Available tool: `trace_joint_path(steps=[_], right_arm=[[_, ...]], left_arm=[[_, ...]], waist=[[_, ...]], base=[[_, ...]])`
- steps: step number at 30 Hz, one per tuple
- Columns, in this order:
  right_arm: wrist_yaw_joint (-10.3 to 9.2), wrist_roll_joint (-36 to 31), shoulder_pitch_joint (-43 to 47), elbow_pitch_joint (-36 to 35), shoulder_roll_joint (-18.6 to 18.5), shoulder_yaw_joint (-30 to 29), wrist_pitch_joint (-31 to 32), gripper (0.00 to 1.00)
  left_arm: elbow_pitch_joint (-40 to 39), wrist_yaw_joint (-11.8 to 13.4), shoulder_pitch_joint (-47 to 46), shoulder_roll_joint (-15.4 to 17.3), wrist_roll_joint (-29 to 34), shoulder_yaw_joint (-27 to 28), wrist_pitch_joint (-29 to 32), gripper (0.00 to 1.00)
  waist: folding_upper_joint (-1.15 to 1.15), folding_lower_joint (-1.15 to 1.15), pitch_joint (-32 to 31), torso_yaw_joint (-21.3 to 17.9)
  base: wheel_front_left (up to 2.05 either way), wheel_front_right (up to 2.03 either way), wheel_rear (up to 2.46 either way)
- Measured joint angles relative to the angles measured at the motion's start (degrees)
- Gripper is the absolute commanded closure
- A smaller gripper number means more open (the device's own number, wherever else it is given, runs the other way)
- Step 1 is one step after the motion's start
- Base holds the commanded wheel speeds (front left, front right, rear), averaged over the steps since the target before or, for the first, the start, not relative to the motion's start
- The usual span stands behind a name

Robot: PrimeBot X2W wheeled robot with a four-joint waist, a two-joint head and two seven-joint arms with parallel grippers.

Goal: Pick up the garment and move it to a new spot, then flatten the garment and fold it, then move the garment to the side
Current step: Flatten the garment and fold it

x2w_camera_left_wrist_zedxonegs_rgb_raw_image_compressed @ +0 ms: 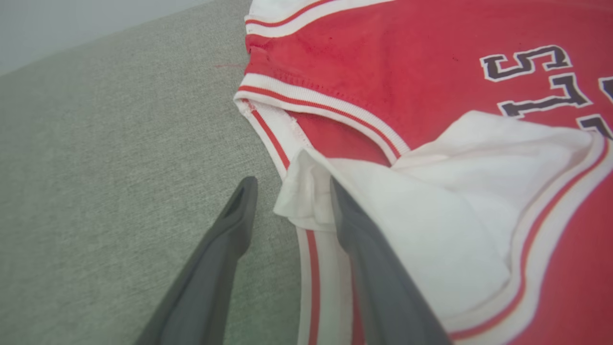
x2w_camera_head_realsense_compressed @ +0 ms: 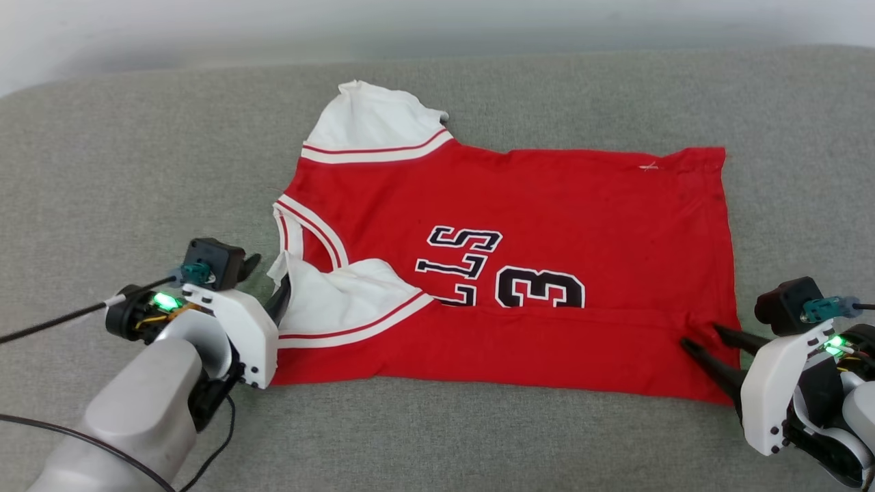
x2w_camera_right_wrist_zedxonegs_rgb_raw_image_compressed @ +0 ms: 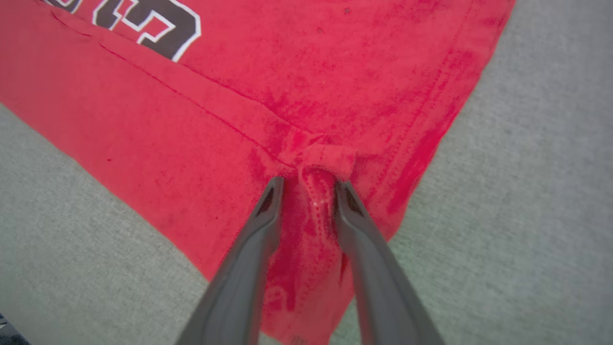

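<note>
Pale forearm (x2w_camera_head_realsense_compressed: 137, 410) of the left arm sits lowest in head view, w/ a black cable (x2w_camera_head_realsense_compressed: 55, 321) trailing off to the side. Just ahead of it, the left gripper (x2w_camera_head_realsense_compressed: 270, 279) is at the neck end of the garment (x2w_camera_head_realsense_compressed: 519, 198), jaws well apart and gripping nothing. In left wrist view one finger (x2w_camera_left_wrist_zedxonegs_rgb_raw_image_compressed: 230, 235) lies over the bare grey upholstered surface (x2w_camera_left_wrist_zedxonegs_rgb_raw_image_compressed: 96, 167). The other finger (x2w_camera_left_wrist_zedxonegs_rgb_raw_image_compressed: 364, 258) lies across the near white sleeve (x2w_camera_left_wrist_zedxonegs_rgb_raw_image_compressed: 455, 215), w/ that sleeve's loose corner poking up btwn the two.

Garment lies spread on the grey surface, neck toward the robot's left, hem toward its right. Its near long edge is folded over onto the front, making a red strip (x2w_camera_head_realsense_compressed: 492, 348) that hides the lower part of the number 3 (x2w_camera_head_realsense_compressed: 540, 287) and of the black letters (x2w_camera_head_realsense_compressed: 458, 253). Near sleeve is turned inward onto the chest. Far sleeve (x2w_camera_head_realsense_compressed: 372, 119) sticks out on the far side, a bit rumpled.

Right gripper (x2w_camera_head_realsense_compressed: 700, 336) is at the near hem corner, jaws partly apart. In right wrist view its fingertips (x2w_camera_right_wrist_zedxonegs_rgb_raw_image_compressed: 268, 201) stand either side of a small raised pucker (x2w_camera_right_wrist_zedxonegs_rgb_raw_image_compressed: 318, 165) of red cloth at the fold line. Cloth runs btwn the fingers but isn't clamped.
</note>
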Motion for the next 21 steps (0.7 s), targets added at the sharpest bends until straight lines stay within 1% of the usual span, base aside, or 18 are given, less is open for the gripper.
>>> trace_joint_path(steps=[3,6,9,12,16,19,21], right_arm=[[0.01,0.0,0.8,-1.4,-0.3,-1.2,-0.4,0.00],[0.01,-0.4,2.3,-3.0,-1.1,-2.1,-0.3,0.00],[0.01,-0.9,3.3,-4.4,-1.5,-3.7,-0.1,0.00],[0.01,-1.6,3.8,-5.8,-1.5,-5.3,0.5,0.00],[0.00,-2.5,4.8,-7.3,-1.1,-6.9,1.3,0.00],[0.01,-3.3,5.0,-8.4,-0.5,-7.9,2.2,0.00],[0.00,-3.6,5.1,-9.1,0.0,-8.3,2.7,0.00]], left_arm=[[-0.3,-0.7,-1.6,1.5,-0.2,-0.5,2.1,0.00],[-2.5,-1.1,-4.6,3.1,-0.2,-1.7,7.8,0.00],[-5.3,-1.5,-6.5,5.0,-1.5,-2.6,13.7,0.00],[-8.4,-1.6,-8.1,6.7,-4.3,-3.4,21.6,0.00],[-12.7,-1.8,-9.0,8.3,-11.2,-5.4,36.2,0.00],[-15.8,-1.8,-9.7,9.7,-15.3,-6.5,44.1,0.00],[-16.7,-1.8,-9.9,10.8,-17.5,-6.9,48.1,0.00]], waist=[[0.00,0.00,-1.6,0.4],[0.00,0.00,-3.1,0.8],[0.00,0.00,-4.2,1.3],[0.00,-0.01,-4.9,1.6],[0.00,-0.01,-5.5,1.7],[0.00,-0.01,-5.3,1.5],[0.00,-0.01,-5.1,1.2]], base=[[0.00,0.00,0.00],[0.00,0.00,0.00],[0.00,0.00,0.00],[0.00,0.00,0.00],[0.00,0.00,0.00],[0.00,0.00,0.00],[0.00,0.00,0.00]])
